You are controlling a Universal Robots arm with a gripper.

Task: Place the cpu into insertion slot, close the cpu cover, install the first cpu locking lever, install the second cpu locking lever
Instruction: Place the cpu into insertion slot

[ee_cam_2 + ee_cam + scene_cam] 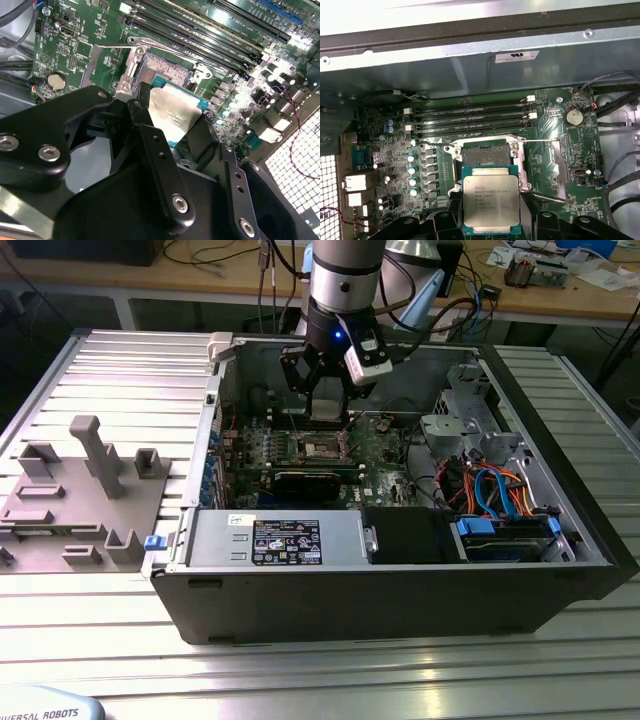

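Observation:
My gripper (328, 406) hangs inside the open computer case, shut on the cpu (328, 409). In both wrist views the cpu (491, 204) (174, 117) is a flat square chip with a silvery top and a green edge, pinched between the black fingers (440, 222). It hovers just above and to one side of the insertion slot (485, 156) (167, 70), which lies bare. The cpu cover (522, 165) stands open at the slot's side. Thin wire locking levers (542, 142) are swung away from the slot.
The motherboard (385, 455) lies in the black case (400, 590). Memory slots (470, 117) run beside the socket. Cables and a drive cage (470, 430) fill the exterior view's right. A grey fixture block (85, 490) sits on the table at the exterior view's left.

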